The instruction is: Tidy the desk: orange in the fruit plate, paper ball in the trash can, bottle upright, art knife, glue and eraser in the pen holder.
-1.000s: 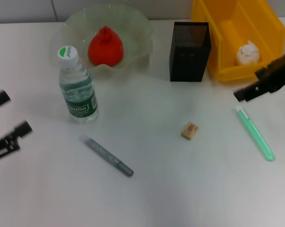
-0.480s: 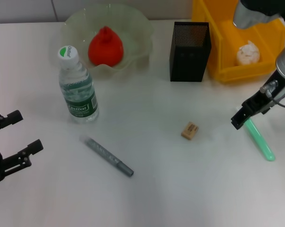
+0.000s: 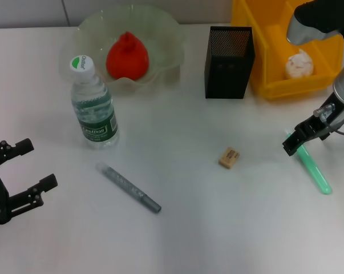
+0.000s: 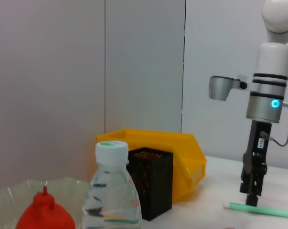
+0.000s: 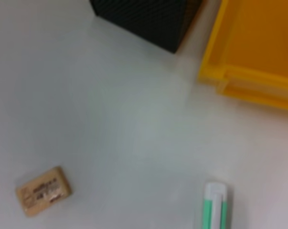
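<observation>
The orange (image 3: 127, 56) lies in the pale-green fruit plate (image 3: 166, 34). The bottle (image 3: 93, 103) stands upright in front of the plate. The paper ball (image 3: 299, 64) lies in the yellow trash can (image 3: 274, 40). The black mesh pen holder (image 3: 229, 54) stands between plate and bin. The tan eraser (image 3: 229, 157) lies mid-table and shows in the right wrist view (image 5: 42, 189). The green art knife (image 3: 311, 165) lies at the right. My right gripper (image 3: 291, 144) hangs just above its white end (image 5: 214, 202). A grey glue stick (image 3: 129, 188) lies left of centre. My left gripper (image 3: 37, 164) is open and empty at the left edge.
The left wrist view shows the bottle (image 4: 112, 191), orange (image 4: 43, 214), pen holder (image 4: 151, 183), trash can (image 4: 182, 152), art knife (image 4: 268, 210) and my right gripper (image 4: 251, 198) pointing down over it. The right arm's wrist camera hangs over the bin.
My right arm has swung down from beside the trash can to just over the art knife's white end. My left gripper has moved a little to the right, further into view.
</observation>
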`<action>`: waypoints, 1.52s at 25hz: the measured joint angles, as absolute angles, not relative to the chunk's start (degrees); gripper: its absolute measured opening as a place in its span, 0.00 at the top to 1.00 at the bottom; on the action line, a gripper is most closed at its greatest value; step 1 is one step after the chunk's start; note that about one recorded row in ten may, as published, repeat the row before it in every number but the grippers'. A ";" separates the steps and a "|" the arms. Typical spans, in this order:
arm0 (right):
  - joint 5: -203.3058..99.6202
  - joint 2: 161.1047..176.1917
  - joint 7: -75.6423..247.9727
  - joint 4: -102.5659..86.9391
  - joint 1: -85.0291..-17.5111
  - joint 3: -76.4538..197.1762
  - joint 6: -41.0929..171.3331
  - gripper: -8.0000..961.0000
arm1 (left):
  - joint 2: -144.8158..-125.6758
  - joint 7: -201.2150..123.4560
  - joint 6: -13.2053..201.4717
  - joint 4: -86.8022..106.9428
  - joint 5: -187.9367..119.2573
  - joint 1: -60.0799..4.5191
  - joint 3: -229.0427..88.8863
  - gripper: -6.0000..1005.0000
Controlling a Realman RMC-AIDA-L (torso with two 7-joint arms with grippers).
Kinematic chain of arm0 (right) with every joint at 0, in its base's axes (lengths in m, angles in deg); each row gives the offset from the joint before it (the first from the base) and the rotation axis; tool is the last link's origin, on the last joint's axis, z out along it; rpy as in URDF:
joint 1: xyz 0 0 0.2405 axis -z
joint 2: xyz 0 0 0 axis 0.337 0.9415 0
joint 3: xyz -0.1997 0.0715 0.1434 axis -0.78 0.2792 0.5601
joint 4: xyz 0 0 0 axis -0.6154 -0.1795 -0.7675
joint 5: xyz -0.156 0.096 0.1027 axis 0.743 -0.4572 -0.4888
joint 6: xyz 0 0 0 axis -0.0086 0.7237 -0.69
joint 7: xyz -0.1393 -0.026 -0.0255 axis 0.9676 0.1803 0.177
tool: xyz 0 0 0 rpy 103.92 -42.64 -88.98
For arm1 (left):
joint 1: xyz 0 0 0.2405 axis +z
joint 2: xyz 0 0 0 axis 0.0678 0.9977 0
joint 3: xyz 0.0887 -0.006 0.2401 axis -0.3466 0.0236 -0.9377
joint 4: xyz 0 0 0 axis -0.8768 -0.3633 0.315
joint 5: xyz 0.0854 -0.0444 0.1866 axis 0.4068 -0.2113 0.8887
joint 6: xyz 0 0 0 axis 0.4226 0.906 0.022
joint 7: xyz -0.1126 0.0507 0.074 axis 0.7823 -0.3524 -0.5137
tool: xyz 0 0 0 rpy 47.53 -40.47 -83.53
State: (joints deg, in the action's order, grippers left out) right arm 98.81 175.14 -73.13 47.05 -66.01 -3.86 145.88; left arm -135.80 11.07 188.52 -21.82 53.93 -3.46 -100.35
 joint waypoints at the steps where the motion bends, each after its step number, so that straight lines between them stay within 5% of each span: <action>1: 98.86 175.15 -73.15 46.82 -65.94 -3.95 145.16 0.12 | -135.85 11.11 188.32 -21.82 54.20 -3.51 -100.32 0.19; 19: 98.91 175.29 -73.19 42.41 -67.03 -4.27 141.31 0.12 | -135.95 11.57 186.96 -21.82 54.47 -3.67 -100.29 0.19; 27: 98.96 175.22 -73.34 41.44 -67.36 -4.26 140.08 0.45 | -135.88 11.64 187.31 -22.14 53.94 -3.53 -99.36 0.19; 32: 98.95 175.20 -73.42 40.37 -67.66 -4.26 139.35 0.55 | -135.91 11.58 187.35 -22.20 54.00 -3.63 -98.86 0.19; 38: 98.67 175.20 -73.44 39.35 -67.92 -4.20 138.61 0.56 | -135.99 11.10 187.12 -21.96 54.26 -3.75 -98.81 0.19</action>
